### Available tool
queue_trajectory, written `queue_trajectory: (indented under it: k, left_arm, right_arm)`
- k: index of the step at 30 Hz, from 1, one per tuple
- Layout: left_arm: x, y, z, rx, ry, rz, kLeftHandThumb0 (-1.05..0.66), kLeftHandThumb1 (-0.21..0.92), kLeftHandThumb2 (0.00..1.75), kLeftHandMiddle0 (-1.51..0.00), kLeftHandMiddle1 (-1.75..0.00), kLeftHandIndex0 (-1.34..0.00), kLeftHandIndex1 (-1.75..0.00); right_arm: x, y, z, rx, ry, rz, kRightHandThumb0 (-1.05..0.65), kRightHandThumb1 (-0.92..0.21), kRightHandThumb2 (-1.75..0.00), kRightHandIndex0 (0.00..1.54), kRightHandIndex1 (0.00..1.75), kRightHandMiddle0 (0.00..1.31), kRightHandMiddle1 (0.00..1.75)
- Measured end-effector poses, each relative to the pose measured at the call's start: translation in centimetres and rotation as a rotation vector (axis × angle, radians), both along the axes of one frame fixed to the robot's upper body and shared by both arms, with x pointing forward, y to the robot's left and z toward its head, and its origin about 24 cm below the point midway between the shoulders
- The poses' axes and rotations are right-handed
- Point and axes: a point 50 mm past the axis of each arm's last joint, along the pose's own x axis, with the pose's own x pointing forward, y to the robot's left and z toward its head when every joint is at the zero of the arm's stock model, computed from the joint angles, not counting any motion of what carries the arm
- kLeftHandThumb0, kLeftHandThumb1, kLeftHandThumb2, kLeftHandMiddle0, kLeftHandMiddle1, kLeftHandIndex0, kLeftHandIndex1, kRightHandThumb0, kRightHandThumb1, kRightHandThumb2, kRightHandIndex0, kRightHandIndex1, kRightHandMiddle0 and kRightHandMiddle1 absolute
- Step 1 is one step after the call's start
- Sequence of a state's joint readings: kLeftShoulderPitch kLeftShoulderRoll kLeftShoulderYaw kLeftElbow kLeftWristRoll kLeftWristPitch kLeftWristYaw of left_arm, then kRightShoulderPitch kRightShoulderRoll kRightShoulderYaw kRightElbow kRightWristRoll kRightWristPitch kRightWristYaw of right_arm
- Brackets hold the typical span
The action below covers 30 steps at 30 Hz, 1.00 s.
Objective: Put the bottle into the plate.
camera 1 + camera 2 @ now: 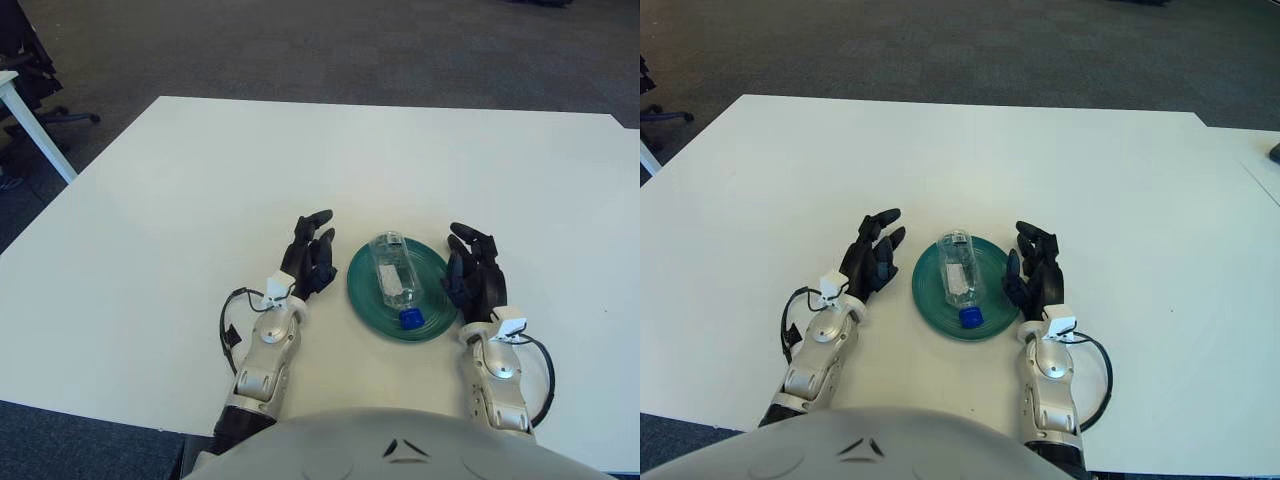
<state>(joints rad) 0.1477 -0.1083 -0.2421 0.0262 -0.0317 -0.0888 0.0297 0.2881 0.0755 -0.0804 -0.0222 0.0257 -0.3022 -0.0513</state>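
Two released hands, left hand [310, 262] and right hand [474, 282], flank plate [432, 262]; a nudge could roll bottle [390, 276] off.

A white worktop [200, 180] is seen, set on dark carpet [350, 45]. A green plate [432, 263] lies directly on it near the front edge, toward the middle. A second white surface [1260, 160] is seen just beside its right edge.
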Motion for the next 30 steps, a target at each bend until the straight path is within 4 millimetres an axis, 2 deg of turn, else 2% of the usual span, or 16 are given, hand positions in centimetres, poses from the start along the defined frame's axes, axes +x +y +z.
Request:
queue_trajectory:
  k: [8, 18, 30]
  left_arm:
    - [0.0, 0.0, -0.3, -0.015, -0.002, 0.005, -0.7, 0.92, 0.86, -0.4, -0.11, 0.0, -0.9]
    - [-0.1, 0.1, -0.6, -0.044, 0.012, 0.015, -0.72, 0.92, 0.86, -0.44, -0.12, 0.0, -0.98]
    - [0.1, 0.4, -1.0, -0.113, -0.04, -0.04, -0.72, 0.92, 0.88, -0.47, -0.14, -0.02, -1.03]
  right_arm:
    - [0.0, -0.3, 0.0, 0.002, -0.003, 0.01, -0.67, -0.92, -0.74, 0.4, 0.38, 0.02, 1.05]
    - [-0.2, -0.6, 0.0, 0.001, -0.002, 0.026, -0.7, -0.92, -0.78, 0.38, 0.36, 0.0, 0.96]
    - [-0.7, -2.1, 0.2, -0.035, 0.029, 0.026, -0.69, -0.92, -0.77, 0.39, 0.35, 0.0, 0.93]
